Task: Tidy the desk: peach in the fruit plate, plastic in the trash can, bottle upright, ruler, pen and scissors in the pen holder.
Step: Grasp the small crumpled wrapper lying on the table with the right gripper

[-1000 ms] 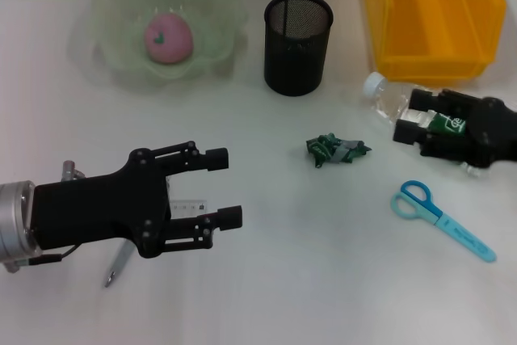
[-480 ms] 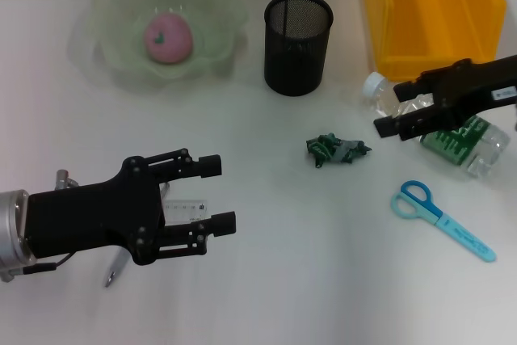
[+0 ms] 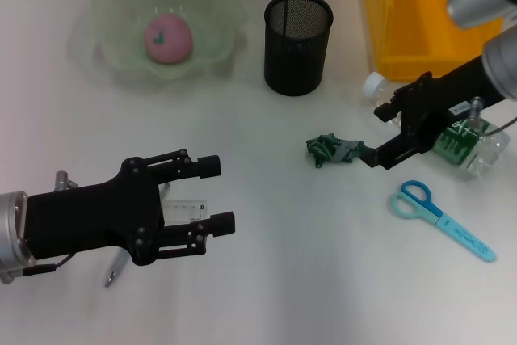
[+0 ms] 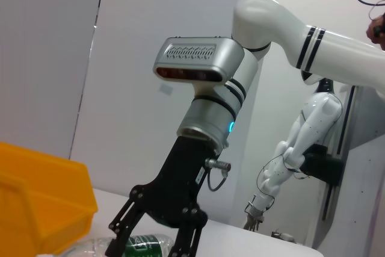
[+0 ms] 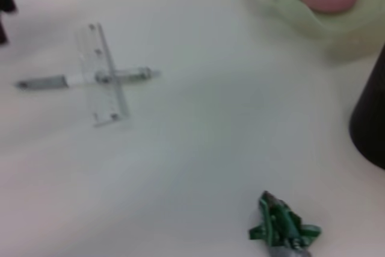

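**Op:** I see the right gripper (image 3: 389,135) over the right side of the desk (image 3: 291,280), fingers spread apart with nothing between them. It sits beside the bottle (image 3: 452,139), which lies on its side just in front of the yellow bin (image 3: 428,14), white cap (image 3: 373,84) pointing toward the holder (image 3: 298,44). One finger tip is near the plastic (image 3: 335,150), a crumpled green wad in the middle of the desk; I can't tell if they touch.

**Log:** And the left?

**Op:** Left gripper (image 3: 220,193) hangs low over the near left of the desk, fingers also apart, empty. Under it I make out the clear ruler (image 3: 184,210) and, poking out beneath the arm, the pen (image 3: 115,266). The right wrist view gives them better: ruler (image 5: 102,73) and pen (image 5: 84,78) lie crossed, touching, flat on the desk, well apart from the plastic (image 5: 283,227).

**Log:** Peach?

**Op:** Peach (image 3: 168,38) is in the pale green plate (image 3: 214,6) at the far left. The holder stands upright between plate and bin; I see nothing inside it from the head view.

**Log:** Scissors?

**Op:** Blue scissors (image 3: 443,220) lie flat on the near right, just in front of the bottle, handles toward the plastic.

**Op:** The left wrist view shows the right gripper (image 4: 153,239) from the side, fingers splayed over the bottle (image 4: 141,246), with the bin (image 4: 42,200) beside it.
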